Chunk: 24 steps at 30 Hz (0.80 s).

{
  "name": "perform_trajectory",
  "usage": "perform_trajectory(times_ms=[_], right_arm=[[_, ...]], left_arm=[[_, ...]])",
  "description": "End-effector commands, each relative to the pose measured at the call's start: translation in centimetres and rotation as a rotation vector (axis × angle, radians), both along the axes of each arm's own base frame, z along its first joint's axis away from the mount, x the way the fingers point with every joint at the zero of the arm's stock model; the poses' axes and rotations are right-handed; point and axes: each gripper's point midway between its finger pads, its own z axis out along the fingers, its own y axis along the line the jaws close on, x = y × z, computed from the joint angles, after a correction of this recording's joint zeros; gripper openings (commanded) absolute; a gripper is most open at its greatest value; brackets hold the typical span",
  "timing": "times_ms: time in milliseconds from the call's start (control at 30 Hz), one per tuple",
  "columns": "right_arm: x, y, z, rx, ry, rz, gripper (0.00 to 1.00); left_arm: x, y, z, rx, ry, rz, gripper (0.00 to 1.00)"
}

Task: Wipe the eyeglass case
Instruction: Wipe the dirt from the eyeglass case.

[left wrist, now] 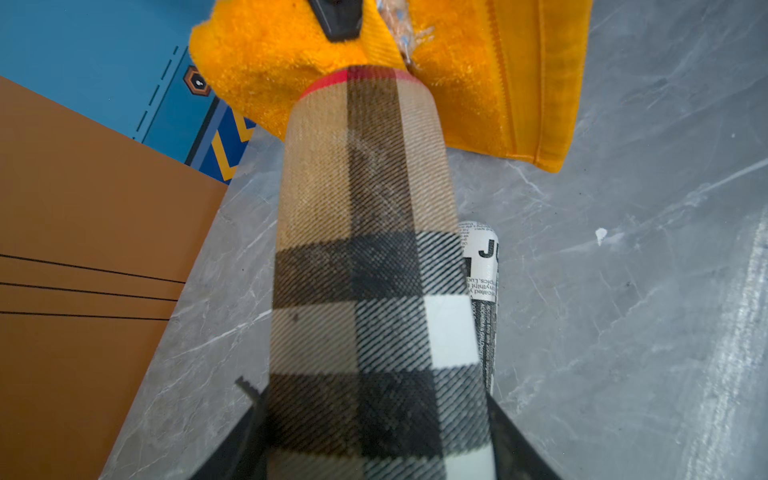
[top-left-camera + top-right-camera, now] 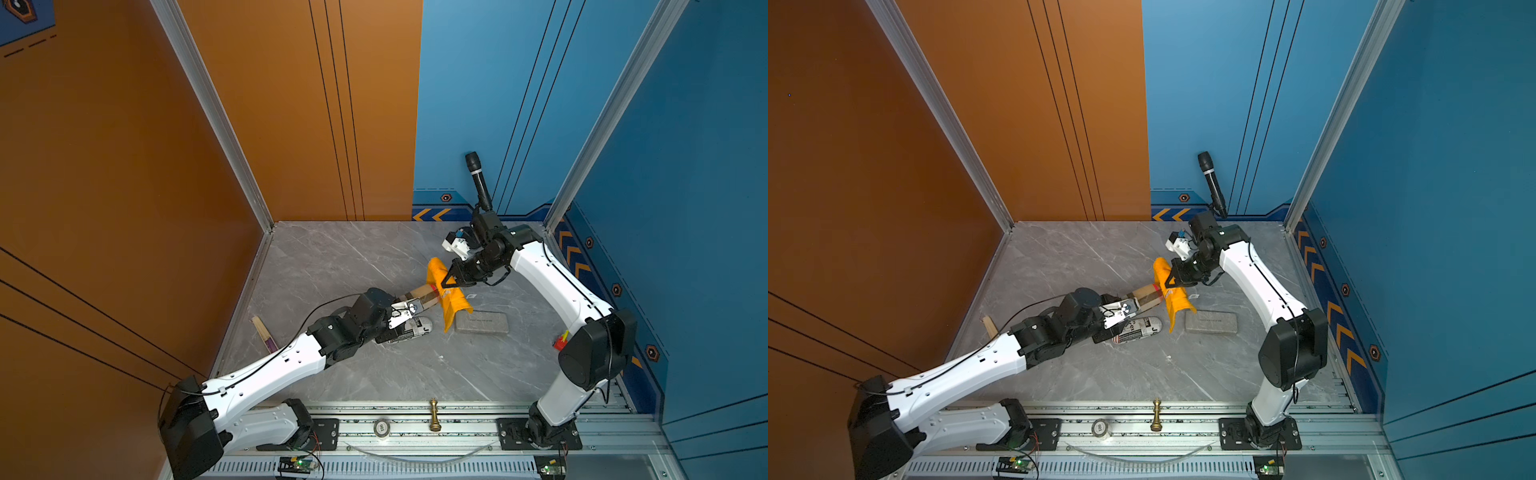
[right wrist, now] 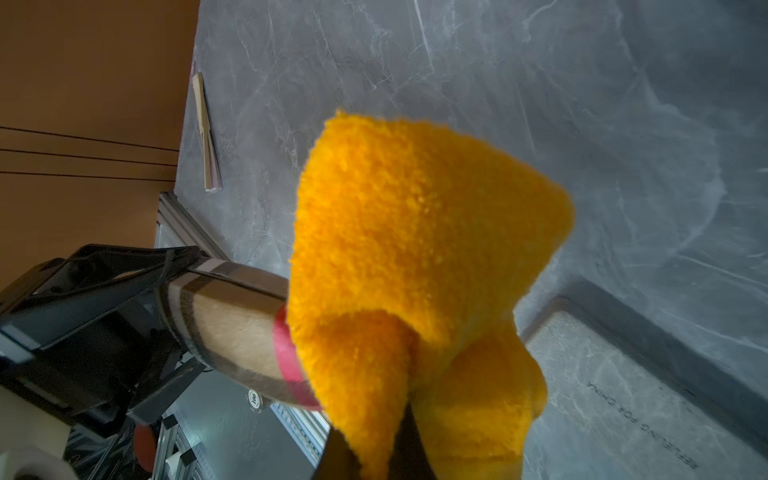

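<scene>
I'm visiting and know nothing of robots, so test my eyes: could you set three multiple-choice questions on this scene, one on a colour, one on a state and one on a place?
1. What colour is the cloth? A blue; B orange; C white.
2. How is the plaid eyeglass case? A lying loose; B clamped in the left gripper; C open.
3. Where does the chess piece stand? A on the front metal rail; B on the cloth; C on the case.
Answers: B, it is orange in every view; B, the jaws are shut on its end; A, its base sits on the rail.
</scene>
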Motion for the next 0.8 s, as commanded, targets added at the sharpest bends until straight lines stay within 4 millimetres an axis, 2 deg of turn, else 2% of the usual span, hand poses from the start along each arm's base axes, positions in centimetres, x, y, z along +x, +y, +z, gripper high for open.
perform_trajectory(times_ms=[0, 100, 167, 233, 333, 400, 500, 600, 700, 767], right_arm=[[0.1, 1.7, 3.3, 0.012, -0.080, 0.028, 0.00], [0.8, 4.4, 5.3, 0.043, -0.130, 0.066, 0.00], [1.0, 6.2, 5.4, 0.053, -0.132, 0.096, 0.00], [0.5, 8.0, 4.8, 0.063, -0.105, 0.140, 0.00], [-1.1, 9.8, 1.8, 0.036, -0.023, 0.199, 0.00], [-2.4, 10.0, -0.4, 0.012, 0.035, 0.227, 0.00], [-3.9, 9.0, -2.1, -0.009, 0.090, 0.241, 0.00], [-4.2, 6.7, -2.9, -0.036, 0.113, 0.207, 0.00], [-3.4, 3.7, -2.8, -0.049, 0.119, 0.137, 0.00], [-3.1, 2.8, -2.5, -0.044, 0.112, 0.116, 0.00]], left_arm=[[0.5, -0.7, 1.7, 0.018, -0.085, -0.011, 0.37], [0.8, -0.9, 1.2, 0.081, -0.124, -0.010, 0.37], [1.2, -1.1, 1.4, 0.098, -0.178, 0.000, 0.36], [1.4, -1.1, 1.5, 0.117, -0.216, 0.014, 0.36], [1.7, -0.8, 2.0, 0.125, -0.259, 0.038, 0.36], [1.8, -0.6, 2.3, 0.125, -0.278, 0.048, 0.36], [1.9, -0.1, 2.6, 0.137, -0.295, 0.065, 0.36], [2.1, 0.3, 2.4, 0.150, -0.299, 0.077, 0.35], [2.0, 0.6, 2.7, 0.139, -0.306, 0.085, 0.35], [2.0, 0.5, 3.0, 0.126, -0.309, 0.083, 0.35]])
